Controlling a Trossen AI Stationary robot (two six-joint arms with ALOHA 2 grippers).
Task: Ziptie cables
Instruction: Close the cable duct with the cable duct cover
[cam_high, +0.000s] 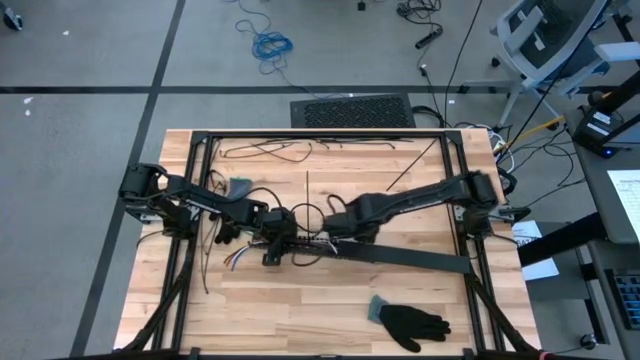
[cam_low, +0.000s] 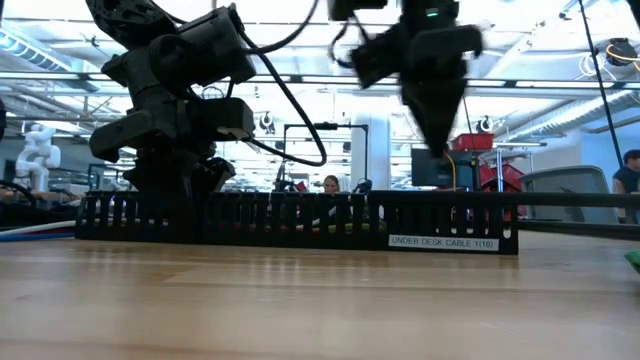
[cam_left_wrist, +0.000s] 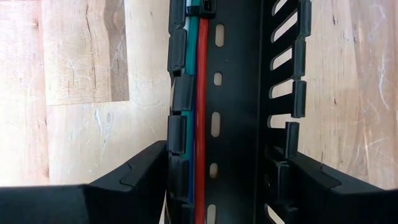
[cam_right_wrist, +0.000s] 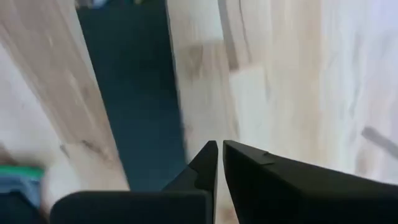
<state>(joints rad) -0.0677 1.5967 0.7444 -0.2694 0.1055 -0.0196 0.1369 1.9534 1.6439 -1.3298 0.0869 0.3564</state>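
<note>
Closest to the low camera is the black slotted tray (cam_low: 300, 222), lying long-ways across the wooden table (cam_high: 330, 300) with a white label reading "UNDER DESK CABLE". The left gripper (cam_left_wrist: 221, 180) is down over one end of it, fingers spread wide and straddling the tray, one finger (cam_left_wrist: 140, 171) outside each slotted wall. Looks like it's bracing the tray rather than pinching anything, though the contact itself is hard to make out.

The cables (cam_left_wrist: 198, 112) sit inside that tray, running along one wall: red, green and blue strands show in the left wrist view, with a small black ziptie head (cam_left_wrist: 200, 9) at the far end of the channel. From above, loose cable ends (cam_high: 236, 258) poke out past the tray near the left arm.

The right gripper (cam_right_wrist: 219, 152) hangs just above the tray mid-table, fingers pressed together with nothing between them.

Farther out, a black glove (cam_high: 412, 322) lies near the table's edge, and a person (cam_low: 330, 186) sits in the room behind.
</note>
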